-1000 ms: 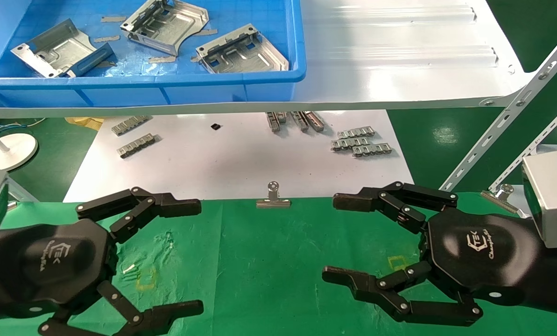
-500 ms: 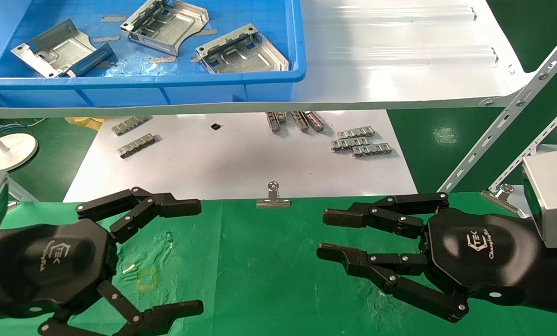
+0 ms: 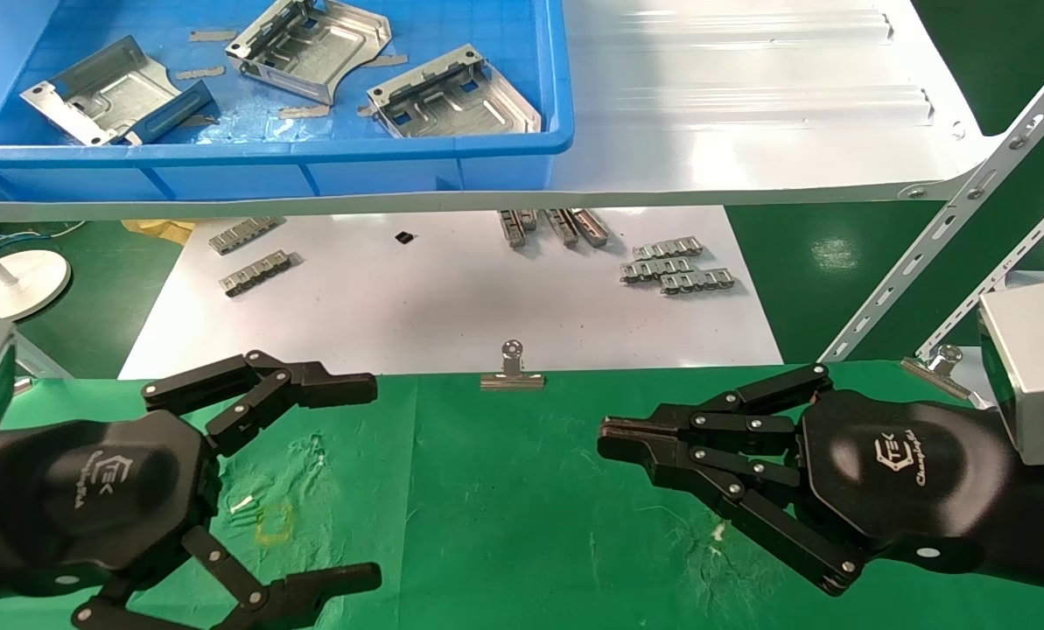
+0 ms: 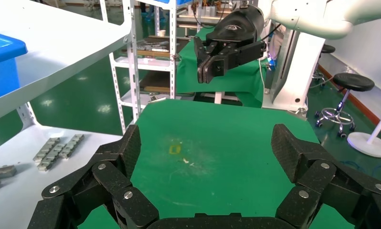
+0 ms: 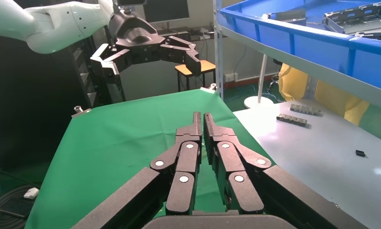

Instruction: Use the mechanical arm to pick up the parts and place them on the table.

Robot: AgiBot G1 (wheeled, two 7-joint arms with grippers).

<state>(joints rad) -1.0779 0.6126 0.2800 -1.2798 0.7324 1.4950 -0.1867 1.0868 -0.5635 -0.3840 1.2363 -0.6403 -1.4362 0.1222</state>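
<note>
Three silvery sheet-metal parts (image 3: 106, 92) (image 3: 311, 48) (image 3: 456, 96) lie in the blue bin (image 3: 268, 157) on the white shelf, also seen in the right wrist view (image 5: 355, 14). The mechanical arm's left gripper (image 3: 374, 481) (image 4: 207, 148) hovers high over the left of the green table (image 3: 504, 507), open wide with nothing between its fingers. My right gripper (image 3: 605, 437) (image 5: 203, 117) hangs over the table's right side, shut on nothing, fingertips pointing toward the middle. Both grippers are well short of the bin.
The glossy white shelf (image 3: 749, 105) overhangs a white sheet (image 3: 451, 297) carrying small grey link strips (image 3: 679, 267) (image 3: 255, 271). A binder clip (image 3: 511, 372) pins the cloth's far edge. Perforated shelf struts (image 3: 942, 236) slant at right. A yellow square mark (image 3: 274, 523) lies near the left gripper.
The right gripper's fingers have swung together from wide open to shut. The left arm and the parts have not moved.
</note>
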